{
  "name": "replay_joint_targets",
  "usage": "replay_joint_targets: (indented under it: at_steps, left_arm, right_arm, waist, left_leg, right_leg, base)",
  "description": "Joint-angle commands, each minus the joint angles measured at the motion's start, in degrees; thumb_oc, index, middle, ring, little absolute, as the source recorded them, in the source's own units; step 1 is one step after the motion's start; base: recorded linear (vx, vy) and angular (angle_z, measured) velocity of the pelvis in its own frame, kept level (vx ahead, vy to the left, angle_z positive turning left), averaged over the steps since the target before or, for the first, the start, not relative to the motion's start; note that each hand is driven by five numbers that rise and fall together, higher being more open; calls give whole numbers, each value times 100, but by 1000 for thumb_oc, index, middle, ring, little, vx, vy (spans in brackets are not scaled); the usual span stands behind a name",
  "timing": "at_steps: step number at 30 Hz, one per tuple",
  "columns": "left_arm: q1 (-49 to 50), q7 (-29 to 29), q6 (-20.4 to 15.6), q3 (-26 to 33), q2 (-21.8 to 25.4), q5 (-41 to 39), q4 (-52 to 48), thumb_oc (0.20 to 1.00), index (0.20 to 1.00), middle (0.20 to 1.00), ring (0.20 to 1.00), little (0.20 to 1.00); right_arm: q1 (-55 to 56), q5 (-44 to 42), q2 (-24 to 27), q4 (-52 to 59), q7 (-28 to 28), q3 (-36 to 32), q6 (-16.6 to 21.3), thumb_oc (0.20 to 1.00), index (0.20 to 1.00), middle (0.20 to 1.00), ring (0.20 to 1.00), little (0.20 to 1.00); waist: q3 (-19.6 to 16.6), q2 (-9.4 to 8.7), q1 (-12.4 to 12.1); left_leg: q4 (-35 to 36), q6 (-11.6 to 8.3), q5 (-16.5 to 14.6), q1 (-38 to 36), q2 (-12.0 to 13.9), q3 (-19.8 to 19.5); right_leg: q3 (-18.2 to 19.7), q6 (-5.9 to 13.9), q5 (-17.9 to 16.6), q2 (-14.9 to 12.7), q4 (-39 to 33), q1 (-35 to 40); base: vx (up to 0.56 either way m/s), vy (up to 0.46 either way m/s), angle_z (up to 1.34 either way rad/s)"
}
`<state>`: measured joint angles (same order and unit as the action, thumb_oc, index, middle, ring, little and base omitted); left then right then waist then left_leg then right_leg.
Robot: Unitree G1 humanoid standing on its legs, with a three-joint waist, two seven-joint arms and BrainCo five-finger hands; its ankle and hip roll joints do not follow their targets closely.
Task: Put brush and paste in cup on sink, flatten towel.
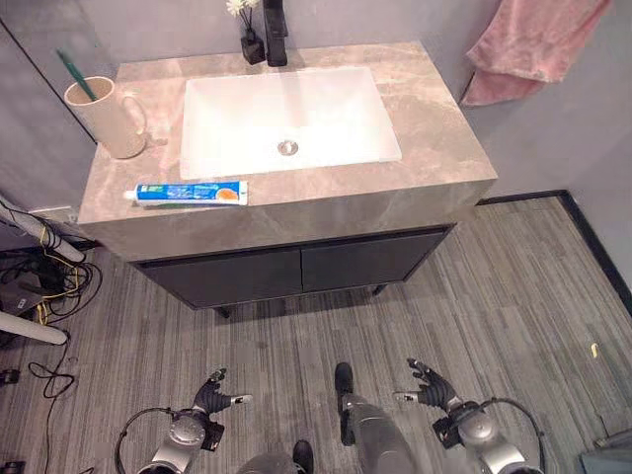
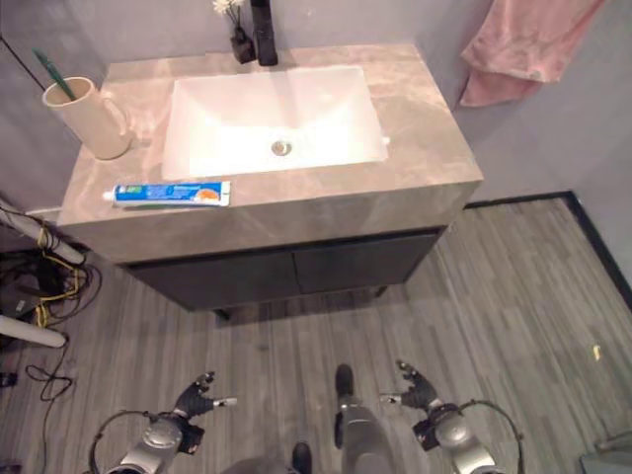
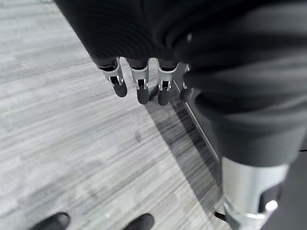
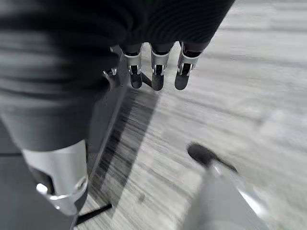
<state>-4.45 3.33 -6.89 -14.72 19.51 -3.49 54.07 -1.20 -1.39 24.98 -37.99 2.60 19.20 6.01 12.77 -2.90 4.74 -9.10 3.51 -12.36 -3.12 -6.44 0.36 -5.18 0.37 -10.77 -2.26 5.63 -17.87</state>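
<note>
A cream cup with a handle stands at the left of the marble sink counter, with a green toothbrush upright in it. A blue and white toothpaste tube lies flat near the counter's front left edge. A pink towel hangs bunched on the wall at the upper right. My left hand and right hand hang low over the floor, far from the counter, both open with straight fingers and holding nothing.
A white basin with a drain sits in the counter's middle, a black tap and small vase of flowers behind it. Dark cabinet doors lie under the counter. Cables and white poles crowd the floor at left.
</note>
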Motion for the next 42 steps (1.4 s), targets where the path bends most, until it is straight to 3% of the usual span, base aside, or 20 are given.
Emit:
replay_joint_targets:
  at_steps: [1, 16, 23, 27, 29, 32, 34, 35, 37, 39, 40, 41, 42]
  left_arm:
    - [64, 69, -72, 63, 191, 51, -202, 1000, 1000, 1000, 1000, 1000]
    - [-176, 216, -103, -168, 205, 71, -238, 1000, 1000, 1000, 1000, 1000]
    - [-441, 160, -128, -423, 211, 180, -151, 1000, 1000, 1000, 1000, 1000]
    - [-808, 75, -157, -676, 134, 167, -162, 1000, 1000, 1000, 1000, 1000]
    - [-853, 49, -137, -703, 116, 150, -157, 1000, 1000, 1000, 1000, 1000]
    - [-958, -2, -85, -789, 74, 132, -227, 1000, 1000, 1000, 1000, 1000]
    - [-1067, -11, -38, -808, 58, 139, -199, 1000, 1000, 1000, 1000, 1000]
    - [-1132, -6, 12, -857, 31, 136, -124, 1000, 1000, 1000, 1000, 1000]
    - [-1186, -8, 1, -878, 27, 126, -74, 1000, 1000, 1000, 1000, 1000]
    - [-1153, 31, 2, -897, 44, 129, -23, 1000, 1000, 1000, 1000, 1000]
    - [-1134, 76, -1, -906, 68, 111, -4, 1000, 1000, 1000, 1000, 1000]
    - [-1045, 131, -7, -933, 113, 92, -83, 1000, 1000, 1000, 1000, 1000]
    - [-999, 96, 9, -949, 139, 97, -124, 1000, 1000, 1000, 1000, 1000]
  right_arm:
    - [32, 65, 175, 249, -74, 36, 115, 1000, 1000, 1000, 1000, 1000]
    - [0, 234, 234, 148, -276, 26, 136, 1000, 1000, 1000, 1000, 1000]
    - [93, 689, 388, -1015, -489, -40, 140, 1000, 1000, 1000, 1000, 1000]
    - [101, 1084, 608, -2776, -688, -401, -19, 1000, 1000, 1000, 1000, 1000]
    - [111, 1040, 624, -3030, -706, -555, -92, 1000, 1000, 1000, 1000, 1000]
    - [215, 946, 599, -3444, -784, -889, -219, 1000, 1000, 1000, 1000, 1000]
    - [257, 816, 560, -3521, -784, -1003, -262, 1000, 1000, 1000, 1000, 1000]
    - [276, 764, 485, -3584, -801, -999, -303, 1000, 1000, 1000, 1000, 1000]
    - [285, 629, 397, -3499, -835, -1030, -315, 1000, 1000, 1000, 1000, 1000]
    - [249, 592, 320, -3401, -861, -927, -316, 1000, 1000, 1000, 1000, 1000]
    - [222, 604, 259, -3316, -879, -832, -308, 1000, 1000, 1000, 1000, 1000]
    - [233, 694, 243, -3258, -844, -732, -286, 1000, 1000, 1000, 1000, 1000]
    - [182, 763, 221, -3205, -811, -655, -295, 1000, 1000, 1000, 1000, 1000]
  waist:
    - [-90, -151, 83]
    - [-131, -50, 215]
    - [-244, 54, 462]
    - [-257, 152, 579]
    - [-261, 157, 593]
    - [-160, 101, 573]
    - [-62, 7, 565]
    - [-7, -64, 614]
    - [-1, -129, 601]
    - [17, -140, 498]
    - [16, -78, 444]
    - [-30, 2, 453]
    - [-30, -10, 403]
  left_leg:
    - [-205, -202, 445, 306, -108, 42]
    - [307, -387, 551, 46, 201, -90]
    - [260, -557, 607, -106, 402, -176]
    - [-273, -674, 671, -28, 453, -191]
    - [-553, -727, 780, 59, 468, -158]
    - [-1733, -961, 1379, 621, 429, -67]
    - [-2469, -996, 1513, 1054, 438, 75]
    - [-2173, -821, 1406, 1343, 1013, 507]
    - [-1466, -668, 1188, 1452, 1442, 733]
    - [-625, -687, 1238, 1673, 1602, 443]
    - [-125, -838, 1672, 1856, 1797, 166]
    - [-10, -957, 1884, 1944, 1941, 292]
    - [-389, -926, 1735, 1984, 1692, 158]
  right_leg:
    - [225, 826, -379, -254, 42, -33]
    - [141, 682, 52, -5, 320, -187]
    - [310, 532, 478, 228, 645, -132]
    - [239, 417, 676, 278, 756, 12]
    - [216, 379, 723, 286, 729, 91]
    - [186, 251, 751, 247, 604, 389]
    - [214, 184, 766, 208, 562, 499]
    - [212, 197, 863, 136, 584, 556]
    - [272, 273, 977, 34, 581, 633]
    - [518, 395, 1059, -8, 616, 647]
    - [687, 451, 1131, -1, 634, 695]
    - [710, 532, 1119, -165, 631, 775]
    - [810, 566, 1013, -254, 793, 745]
  base:
    - [47, -52, 10]
    - [52, -55, 7]
    - [73, -68, 22]
    - [106, -85, 27]
    - [85, -57, 20]
    - [68, -46, 21]
    - [66, -57, 34]
    - [106, -38, 8]
    - [137, 79, 28]
    - [147, 268, 35]
    - [249, 441, -49]
    - [276, 461, -107]
    - [337, 553, -101]
